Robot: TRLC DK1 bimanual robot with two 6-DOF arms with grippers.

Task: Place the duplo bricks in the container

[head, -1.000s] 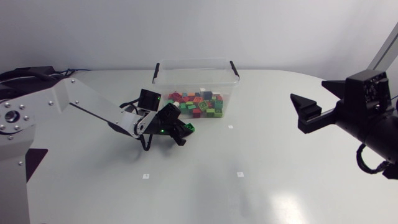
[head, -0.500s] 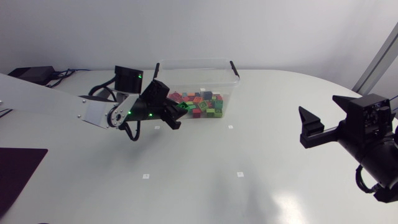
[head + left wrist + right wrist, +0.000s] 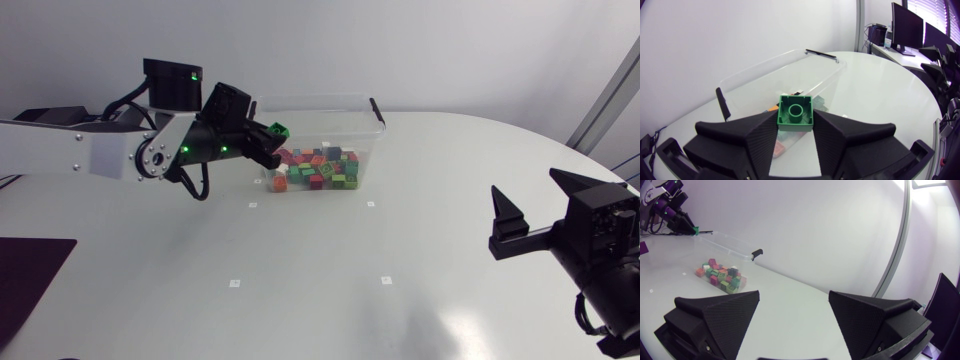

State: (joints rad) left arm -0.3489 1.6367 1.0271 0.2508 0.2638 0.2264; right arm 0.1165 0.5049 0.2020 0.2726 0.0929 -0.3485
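Note:
My left gripper is raised at the left rim of the clear plastic container and is shut on a small green duplo brick. In the left wrist view the green brick sits clamped between both fingers, hollow underside facing the camera, with the container just ahead and below. Several red, green and orange bricks lie piled inside the container. My right gripper hangs open and empty over the table's right side, far from the container; from its wrist view the container and its bricks lie far ahead.
The container has black handles at both ends. Small white markers dot the table top. A dark mat lies at the table's left edge.
My left arm lifted the green brick from the table in front of the container up to its left rim. My right arm drew back to the right and lower.

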